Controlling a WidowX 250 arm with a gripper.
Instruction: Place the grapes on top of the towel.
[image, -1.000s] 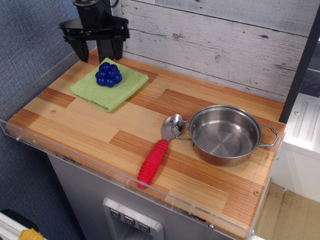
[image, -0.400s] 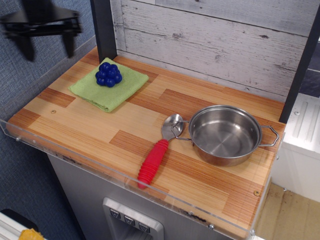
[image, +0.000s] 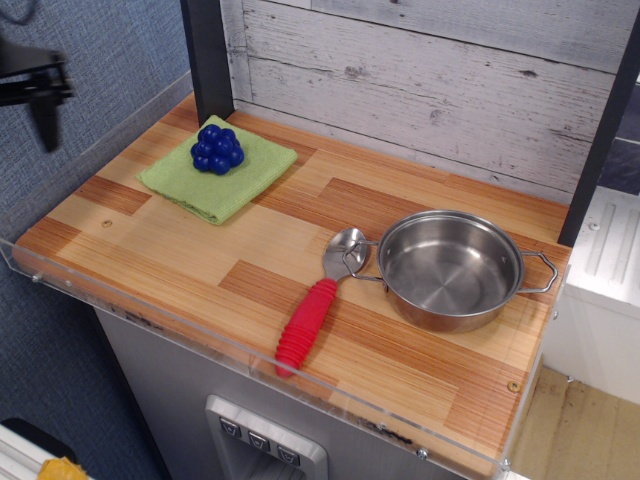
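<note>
The deep-blue grapes (image: 218, 148) sit on the light-green towel (image: 220, 178), toward its back half, at the back left of the wooden counter. My gripper (image: 38, 100) is high at the left edge of the view, far left of the towel and mostly cut off by the frame. Only its right finger (image: 46, 125) shows, blurred, set out near the end of the gripper body as when the jaws are spread. It holds nothing.
A steel pan (image: 450, 268) stands at the right front. A spoon with a red handle (image: 305, 325) lies against the pan's left side. A dark post (image: 205, 55) rises behind the towel. A clear plastic lip (image: 250, 365) lines the counter's front edge.
The gripper has risen from just behind the grapes and swung left, now nearly out of the frame. The grapes and towel have not moved.
</note>
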